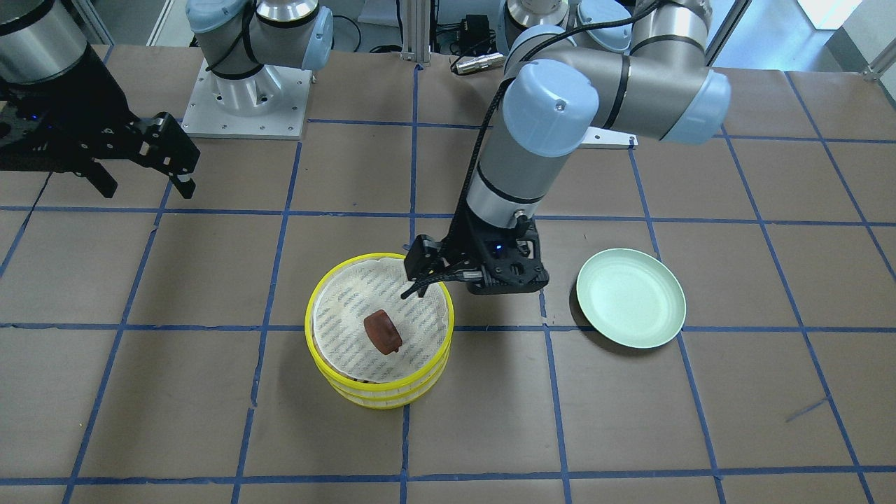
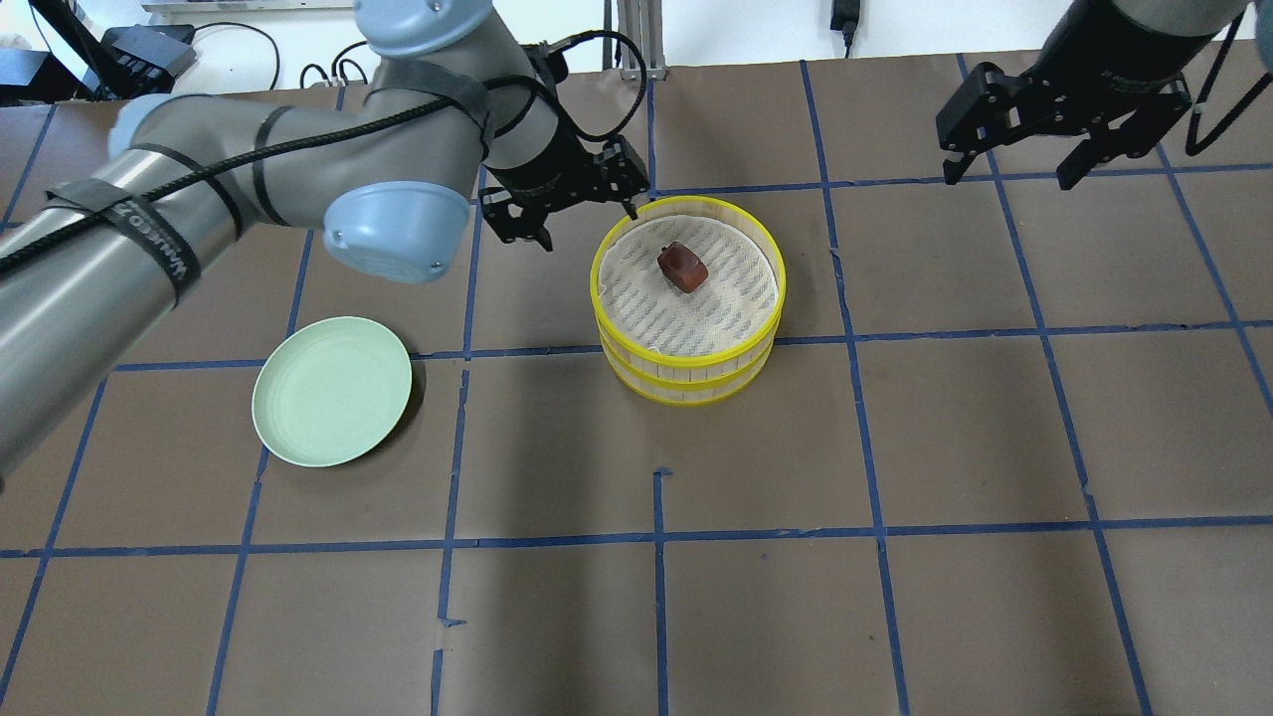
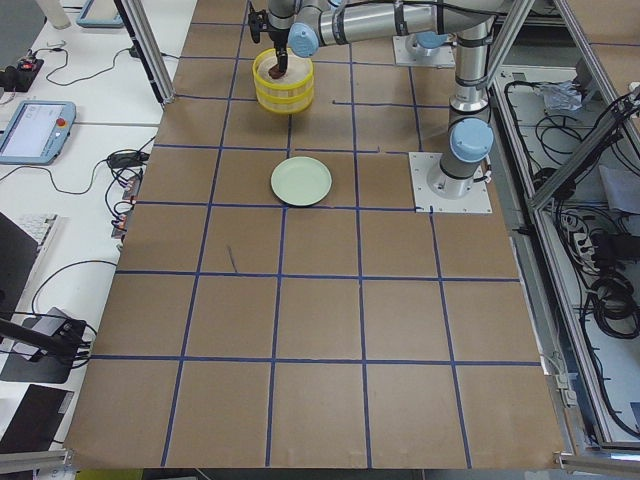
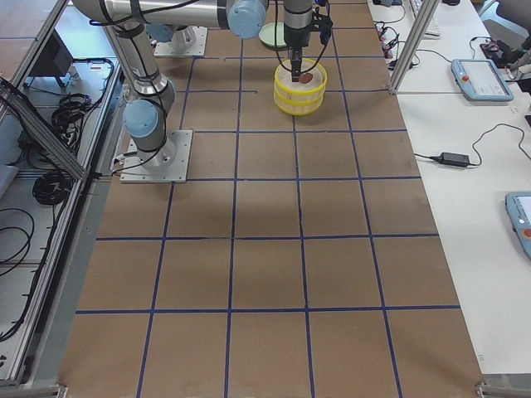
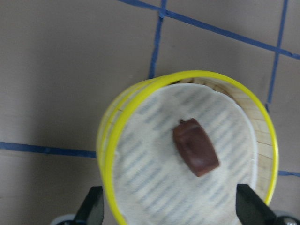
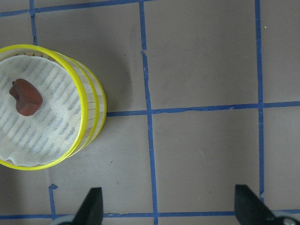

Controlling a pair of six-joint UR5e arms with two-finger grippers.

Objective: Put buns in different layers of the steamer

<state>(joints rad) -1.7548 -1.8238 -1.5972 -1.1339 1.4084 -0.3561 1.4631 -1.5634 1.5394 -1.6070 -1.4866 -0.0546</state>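
Reddish-brown bun (image 2: 682, 268) lies in the upper of 2 stacked yellow-rimmed steamer layers (image 2: 689, 370).

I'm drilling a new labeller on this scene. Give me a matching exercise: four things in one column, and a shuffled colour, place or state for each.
1 bun
2 plate
3 left gripper
4 right gripper

A pale green
B open, far from the steamer
C in the steamer's top layer
D open, at the steamer's edge

Pairs: 1-C, 2-A, 3-D, 4-B
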